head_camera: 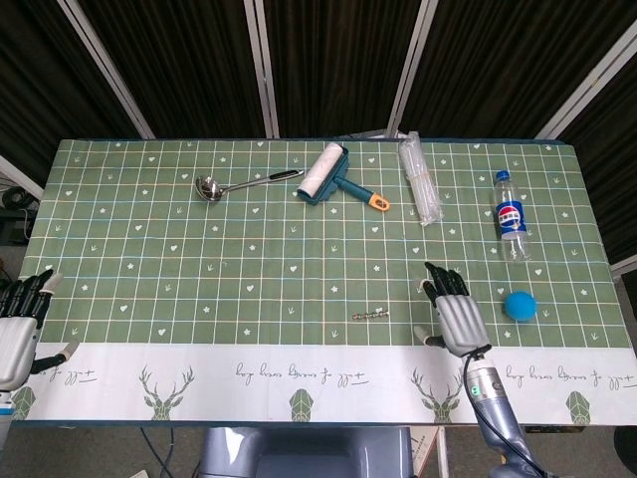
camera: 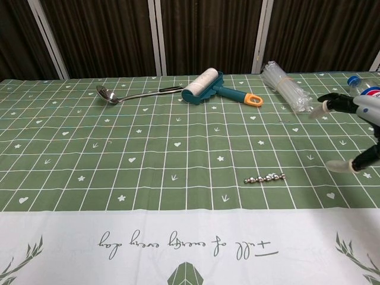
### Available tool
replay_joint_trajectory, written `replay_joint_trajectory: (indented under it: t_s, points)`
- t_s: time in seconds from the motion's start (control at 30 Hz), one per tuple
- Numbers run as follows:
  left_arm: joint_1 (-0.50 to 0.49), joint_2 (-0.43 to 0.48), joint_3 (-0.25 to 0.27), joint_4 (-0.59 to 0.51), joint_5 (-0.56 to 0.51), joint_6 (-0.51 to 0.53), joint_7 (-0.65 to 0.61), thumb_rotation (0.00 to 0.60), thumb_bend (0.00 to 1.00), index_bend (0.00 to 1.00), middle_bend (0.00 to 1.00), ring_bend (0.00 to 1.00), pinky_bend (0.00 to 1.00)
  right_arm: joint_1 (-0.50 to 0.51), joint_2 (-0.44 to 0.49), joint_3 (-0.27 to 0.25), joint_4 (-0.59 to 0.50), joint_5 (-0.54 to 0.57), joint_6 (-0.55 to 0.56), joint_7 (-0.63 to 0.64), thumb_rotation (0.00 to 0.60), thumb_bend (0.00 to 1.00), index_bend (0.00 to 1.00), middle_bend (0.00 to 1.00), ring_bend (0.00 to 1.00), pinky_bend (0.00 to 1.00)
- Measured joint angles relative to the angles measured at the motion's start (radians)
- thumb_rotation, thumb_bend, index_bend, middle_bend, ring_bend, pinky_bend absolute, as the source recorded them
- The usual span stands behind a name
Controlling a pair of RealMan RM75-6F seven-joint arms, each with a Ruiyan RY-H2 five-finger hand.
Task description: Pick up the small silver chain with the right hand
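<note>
The small silver chain lies stretched out on the green checked cloth, near the white front border. My right hand hovers a short way to the chain's right, fingers spread and pointing away from me, holding nothing. It does not touch the chain. My left hand hovers at the table's far left front edge, fingers apart and empty; the chest view does not show it.
A ladle, a lint roller, a clear plastic bundle and a cola bottle lie along the back half. A blue ball sits right of my right hand.
</note>
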State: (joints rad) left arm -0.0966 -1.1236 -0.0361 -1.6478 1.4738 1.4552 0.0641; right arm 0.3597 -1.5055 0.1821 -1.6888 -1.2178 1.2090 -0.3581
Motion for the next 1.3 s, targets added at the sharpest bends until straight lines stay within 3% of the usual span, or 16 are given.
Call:
replay_joint_trajectory:
  t_s: [0.27, 0.57, 1.3]
  points:
    - [-0.003, 0.003, -0.002, -0.007, -0.013, -0.011, -0.006, 0.6, 0.15, 0.0, 0.0, 0.0, 0.0, 0.042, -0.143, 0.008, 0.088, 0.009, 0.01, -0.001, 0.6, 0.2, 0.41, 0.09, 0.0, 0.02]
    - [-0.003, 0.006, -0.004, -0.014, -0.025, -0.018, -0.014, 0.6, 0.15, 0.0, 0.0, 0.0, 0.0, 0.083, -0.239, 0.005, 0.156, 0.046, -0.016, -0.052, 0.6, 0.23, 0.44, 0.12, 0.0, 0.02]
    - [-0.008, 0.006, -0.007, -0.022, -0.038, -0.031, -0.021, 0.6, 0.15, 0.0, 0.0, 0.0, 0.0, 0.129, -0.338, 0.021, 0.268, 0.119, -0.056, -0.069, 0.6, 0.28, 0.46, 0.12, 0.0, 0.02]
